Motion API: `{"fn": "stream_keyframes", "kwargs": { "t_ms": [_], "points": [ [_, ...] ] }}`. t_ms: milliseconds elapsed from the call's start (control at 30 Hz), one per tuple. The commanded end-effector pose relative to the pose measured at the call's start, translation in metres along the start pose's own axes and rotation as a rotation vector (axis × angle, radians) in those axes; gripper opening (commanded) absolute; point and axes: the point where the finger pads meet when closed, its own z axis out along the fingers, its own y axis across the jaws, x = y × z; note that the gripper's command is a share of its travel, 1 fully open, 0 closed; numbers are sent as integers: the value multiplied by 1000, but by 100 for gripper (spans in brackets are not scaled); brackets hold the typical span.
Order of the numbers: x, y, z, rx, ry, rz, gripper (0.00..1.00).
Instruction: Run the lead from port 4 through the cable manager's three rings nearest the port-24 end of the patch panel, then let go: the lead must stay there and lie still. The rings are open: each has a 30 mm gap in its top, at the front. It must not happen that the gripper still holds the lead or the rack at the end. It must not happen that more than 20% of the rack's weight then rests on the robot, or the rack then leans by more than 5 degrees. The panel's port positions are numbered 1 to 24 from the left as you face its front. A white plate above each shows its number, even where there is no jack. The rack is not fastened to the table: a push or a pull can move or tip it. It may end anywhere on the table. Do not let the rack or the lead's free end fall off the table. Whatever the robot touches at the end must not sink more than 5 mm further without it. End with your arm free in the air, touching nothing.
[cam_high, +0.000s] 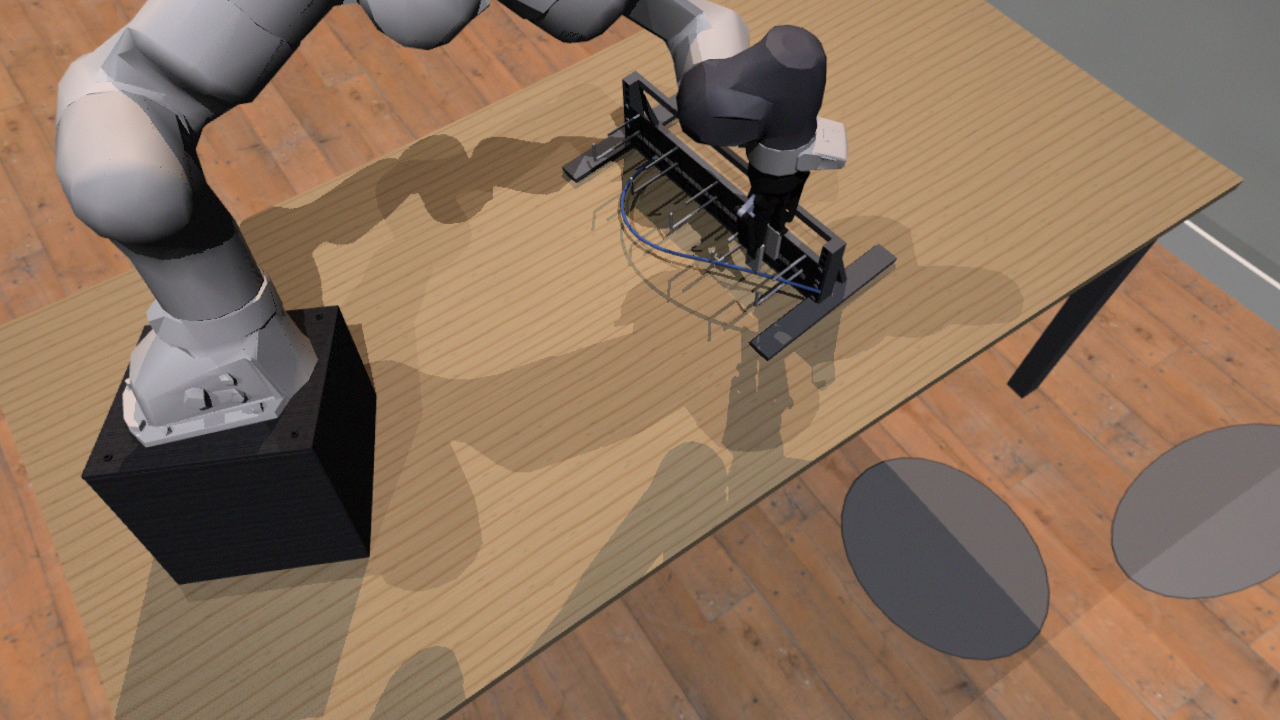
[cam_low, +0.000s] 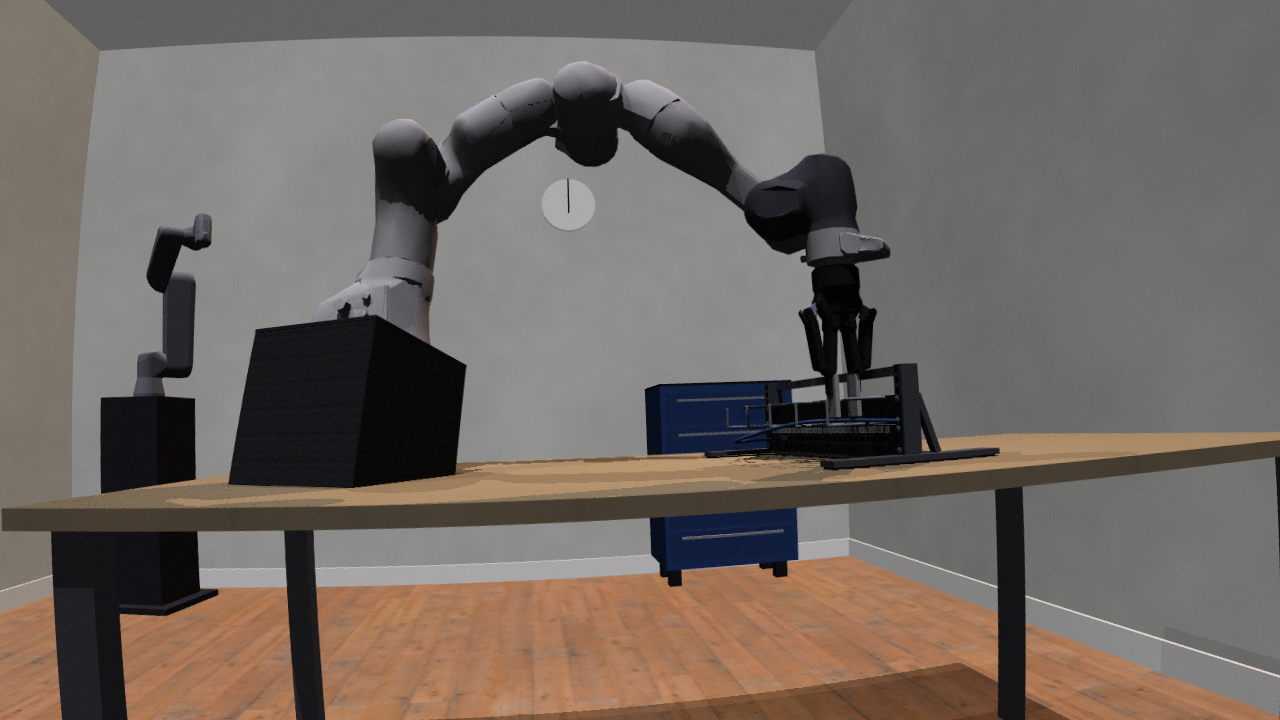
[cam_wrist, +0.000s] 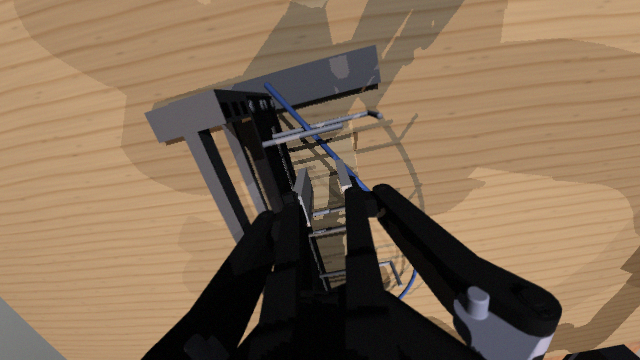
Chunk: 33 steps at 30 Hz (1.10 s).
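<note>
The black rack (cam_high: 733, 201) stands on the table at the far right, with grey wire rings (cam_high: 778, 268) sticking out from its front. The blue lead (cam_high: 666, 252) leaves the panel at the left, bows out forward and runs along the rings to the right post, where its end (cam_high: 814, 290) lies. My gripper (cam_high: 760, 255) points down over the right-hand rings, fingers slightly parted. In the wrist view the lead (cam_wrist: 320, 142) crosses a ring (cam_wrist: 320, 129) and passes just outside the right pad; nothing sits between the pads (cam_wrist: 324, 186). The gripper (cam_low: 841, 394) also shows in the exterior view.
The rack's right foot (cam_high: 823, 300) lies near the table's front edge. The arm's black base block (cam_high: 241, 447) stands at the front left. A blue cabinet (cam_low: 716, 483) stands behind the table.
</note>
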Motion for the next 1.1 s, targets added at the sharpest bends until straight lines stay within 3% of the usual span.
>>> {"fn": "stream_keyframes", "kwargs": {
  "t_ms": [0, 500, 1067],
  "points": [
    [0, 1, 1, -5, -1, 6, 20],
    [0, 1, -4, -5, -1, 6, 20],
    [0, 1, -45, -5, -1, 6, 20]
  ]
}}
